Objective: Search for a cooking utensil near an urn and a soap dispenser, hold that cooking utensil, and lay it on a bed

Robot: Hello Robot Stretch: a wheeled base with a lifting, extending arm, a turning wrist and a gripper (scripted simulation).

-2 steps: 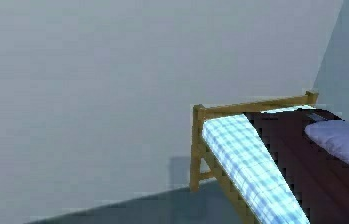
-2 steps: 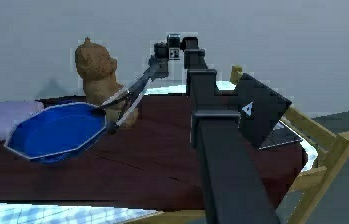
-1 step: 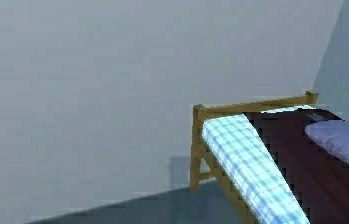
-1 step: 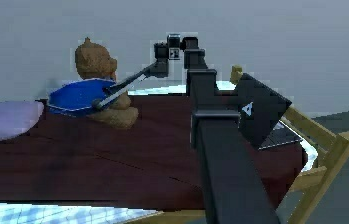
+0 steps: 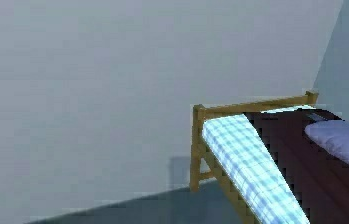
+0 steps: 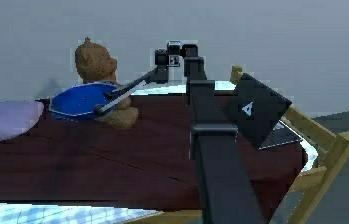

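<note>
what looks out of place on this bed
A thin grey rod slants from the wrist down across the teddy bear sitting on the bed. It is one of the hand's own fingers, reaching to a blue utensil, odd among bedding. I cannot tell whether the hand holds it.

The forward view looks ahead and slightly downward at a plain wall [image 5: 102, 90]. The head of a bed [image 5: 197, 140] comes in at its lower right, fairly near. The arm side view looks out sideways across that same bed from close beside it and a little above the mattress, with the arm [image 6: 217, 160] rising from its bottom edge. Both views share the bed's dark red blanket [image 5: 297, 160], checked sheet [image 5: 247, 160] and lilac pillow [image 5: 342, 138].
</note>
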